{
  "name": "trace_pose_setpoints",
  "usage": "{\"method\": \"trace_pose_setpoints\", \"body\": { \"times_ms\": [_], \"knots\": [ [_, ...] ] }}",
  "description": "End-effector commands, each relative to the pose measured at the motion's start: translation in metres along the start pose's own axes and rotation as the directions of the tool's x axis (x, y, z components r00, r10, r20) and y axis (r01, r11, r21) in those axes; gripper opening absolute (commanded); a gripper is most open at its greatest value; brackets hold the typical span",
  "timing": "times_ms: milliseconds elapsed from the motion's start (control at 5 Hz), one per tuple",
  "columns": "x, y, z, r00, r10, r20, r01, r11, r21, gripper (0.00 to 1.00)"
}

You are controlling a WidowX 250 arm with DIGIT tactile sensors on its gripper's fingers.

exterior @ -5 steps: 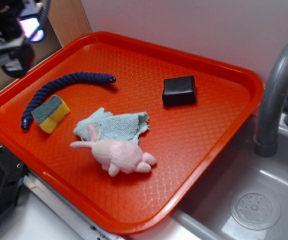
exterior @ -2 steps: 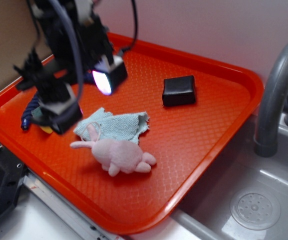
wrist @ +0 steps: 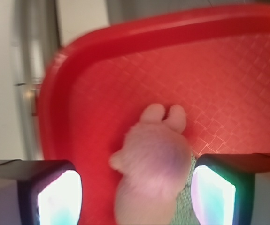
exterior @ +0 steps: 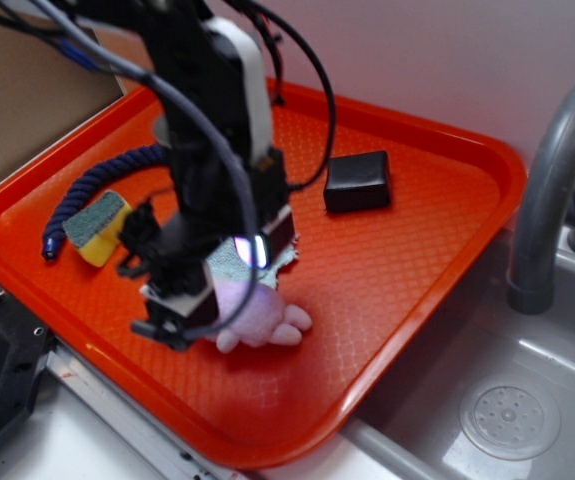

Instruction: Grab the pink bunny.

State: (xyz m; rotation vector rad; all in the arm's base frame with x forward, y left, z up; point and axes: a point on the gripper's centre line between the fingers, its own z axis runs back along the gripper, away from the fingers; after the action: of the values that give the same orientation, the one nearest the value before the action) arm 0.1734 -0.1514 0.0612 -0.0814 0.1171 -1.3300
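my pincer (wrist: 135, 197) hangs spread wide right over the pink bunny (wrist: 151, 161), one lit pad (wrist: 59, 199) to each side of its body, so that closing would catch the plump middle rather than a thin ear. nothing is pinched yet; in the wrist view there is a clear gap between the fuzz and each pad. from the side my pincer (exterior: 182, 305) hides the bunny's head and ears, leaving much of its body and its stubby feet showing toward the near edge of the orange tray (exterior: 447, 260). the rag (exterior: 229, 262) lies just behind the bunny, partly touching it, so i judge a straight drop should keep the cloth out of the grip. the sponge (exterior: 102, 225), the blue rope (exterior: 92, 185) and the black block (exterior: 357, 181) sit well apart.
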Motion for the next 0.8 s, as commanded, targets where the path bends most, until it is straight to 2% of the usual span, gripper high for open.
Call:
{"method": "trace_pose_setpoints", "body": {
  "times_ms": [0, 400, 600],
  "knots": [
    [-0.008, 0.002, -0.01, 0.995, 0.096, -0.02, -0.095, 0.995, 0.029, 1.0],
    [-0.005, -0.005, -0.029, 0.994, 0.06, -0.096, -0.058, 0.998, 0.028, 1.0],
    [-0.002, -0.009, -0.03, 0.993, 0.057, -0.103, -0.054, 0.998, 0.035, 0.41]
  ]
}}
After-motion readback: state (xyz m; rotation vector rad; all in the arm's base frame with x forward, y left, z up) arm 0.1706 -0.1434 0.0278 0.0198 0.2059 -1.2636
